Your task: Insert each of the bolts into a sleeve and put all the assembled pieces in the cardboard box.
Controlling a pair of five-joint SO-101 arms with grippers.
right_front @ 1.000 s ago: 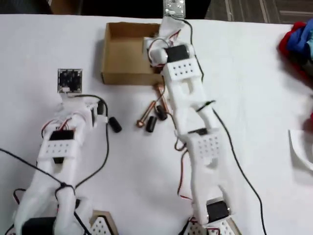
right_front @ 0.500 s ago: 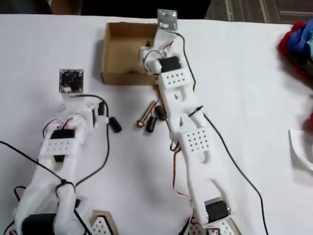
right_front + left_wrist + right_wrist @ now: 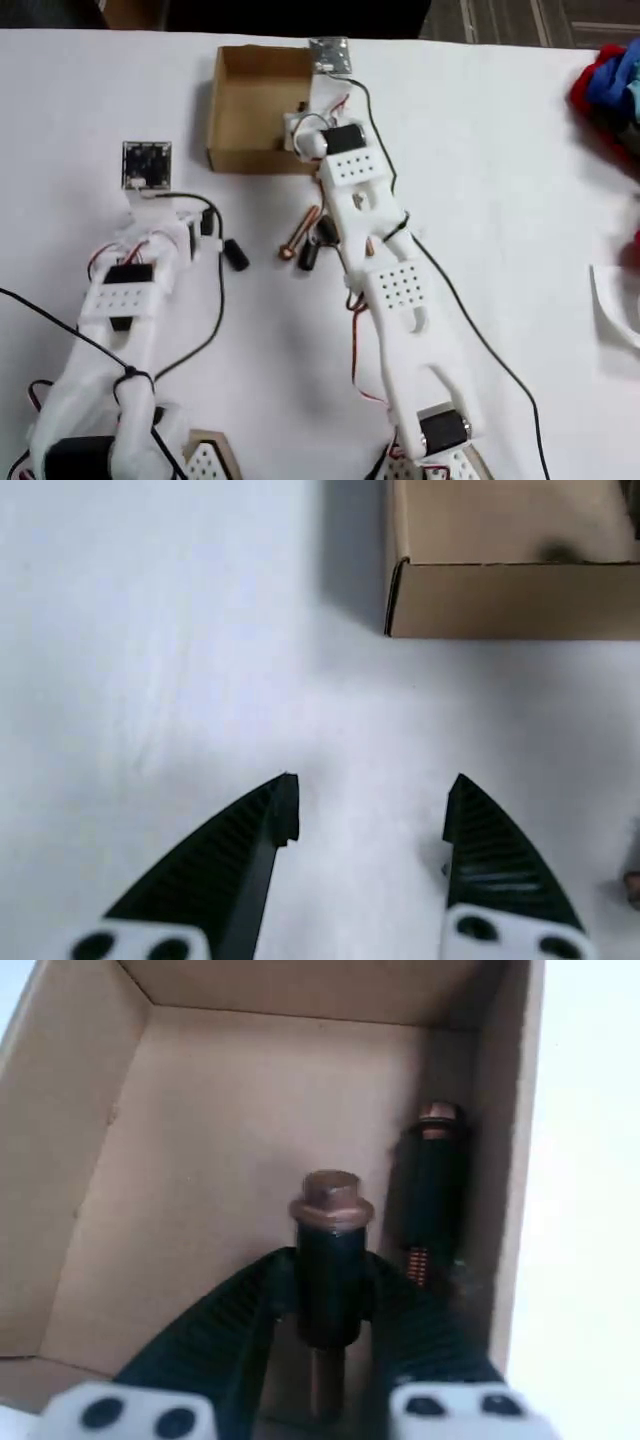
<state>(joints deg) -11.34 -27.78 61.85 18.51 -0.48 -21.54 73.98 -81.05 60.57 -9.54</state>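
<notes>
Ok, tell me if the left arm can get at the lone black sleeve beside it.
Probably yes: the sleeve lies alone on the bare table, close beside the left gripper, whose fingers are open and empty, and nothing stands between them.

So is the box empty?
No, one sleeved bolt lies in the cardboard box, and the right gripper holds a second sleeved bolt.

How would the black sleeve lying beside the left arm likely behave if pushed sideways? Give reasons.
The black sleeve looks cylindrical and lies on its side on the table, so it would probably roll. Small and stiff-looking, it is likely light.
</notes>
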